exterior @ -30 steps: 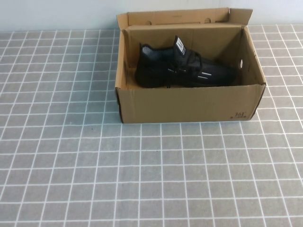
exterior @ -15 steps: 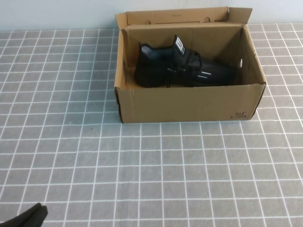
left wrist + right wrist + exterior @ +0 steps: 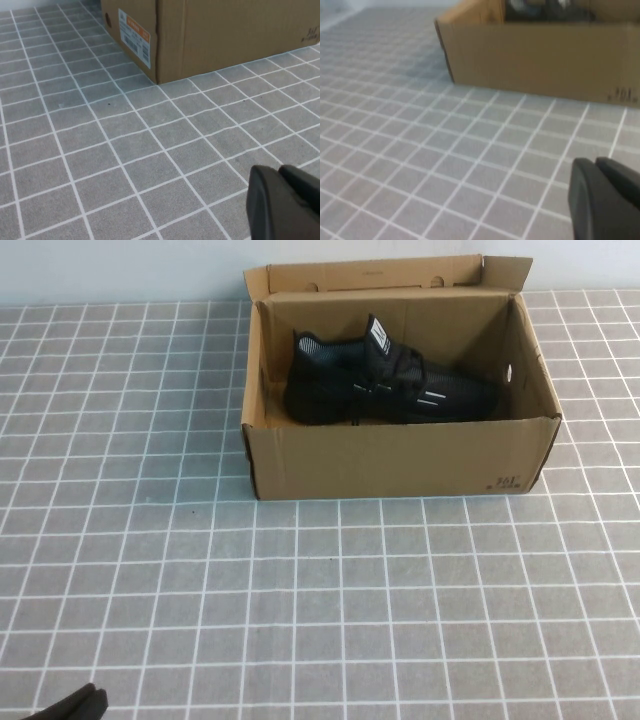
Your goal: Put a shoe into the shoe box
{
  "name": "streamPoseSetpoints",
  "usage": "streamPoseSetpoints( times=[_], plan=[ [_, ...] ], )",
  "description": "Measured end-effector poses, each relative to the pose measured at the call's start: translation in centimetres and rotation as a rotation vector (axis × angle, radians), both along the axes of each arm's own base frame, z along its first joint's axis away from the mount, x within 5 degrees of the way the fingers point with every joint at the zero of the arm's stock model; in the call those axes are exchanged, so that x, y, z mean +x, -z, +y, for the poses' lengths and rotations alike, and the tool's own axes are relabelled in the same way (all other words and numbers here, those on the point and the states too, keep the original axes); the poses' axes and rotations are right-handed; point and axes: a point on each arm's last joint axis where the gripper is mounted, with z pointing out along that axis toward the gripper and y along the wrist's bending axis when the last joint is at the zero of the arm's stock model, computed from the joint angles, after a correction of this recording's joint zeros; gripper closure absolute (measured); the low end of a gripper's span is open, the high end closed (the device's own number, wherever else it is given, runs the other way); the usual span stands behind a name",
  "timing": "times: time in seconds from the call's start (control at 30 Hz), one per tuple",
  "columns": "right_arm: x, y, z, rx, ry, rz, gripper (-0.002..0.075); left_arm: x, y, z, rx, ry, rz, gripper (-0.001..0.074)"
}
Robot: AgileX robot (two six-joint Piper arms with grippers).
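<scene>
The black knit shoe [image 3: 385,385] lies on its sole inside the open brown cardboard shoe box [image 3: 400,460] at the table's far middle, toe to the right. The box's outer walls show in the left wrist view [image 3: 225,35] and the right wrist view [image 3: 540,55]. My left gripper [image 3: 75,706] sits at the near left edge of the table, far from the box, shut and empty; it also shows in the left wrist view [image 3: 280,172]. My right gripper [image 3: 596,165] is shut and empty, well above the table and well short of the box; the high view does not show it.
The table is a grey cloth with a white grid [image 3: 330,610]. A white and orange label [image 3: 134,37] is on the box's left end. The back flap [image 3: 380,278] stands up behind the box.
The left gripper tip has dropped slightly lower at the near left edge of the high view. The shoe and box have not moved.
</scene>
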Motion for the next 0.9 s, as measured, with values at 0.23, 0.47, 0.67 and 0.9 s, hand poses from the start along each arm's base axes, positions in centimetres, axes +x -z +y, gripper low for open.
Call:
streamPoseSetpoints(
  times=[0.23, 0.47, 0.67, 0.9],
  plan=[
    [0.7, 2.8, 0.0, -0.011, 0.035, -0.039, 0.0742, 0.0, 0.0, 0.0, 0.0, 0.0, 0.001, 0.0736],
    [1.5, 2.9, -1.2, -0.027, 0.238, -0.188, 0.0742, 0.0, 0.1, 0.0, 0.006, 0.003, 0.014, 0.0736],
    [1.3, 2.6, -2.7, -0.009, 0.46, -0.241, 0.0742, -0.1, 0.2, 0.0, 0.008, 0.004, 0.017, 0.0736],
    [1.0, 3.7, -3.0, -0.028, 0.513, -0.125, 0.0742, -0.1, 0.2, 0.0, 0.01, 0.005, 0.022, 0.0736]
  ],
)
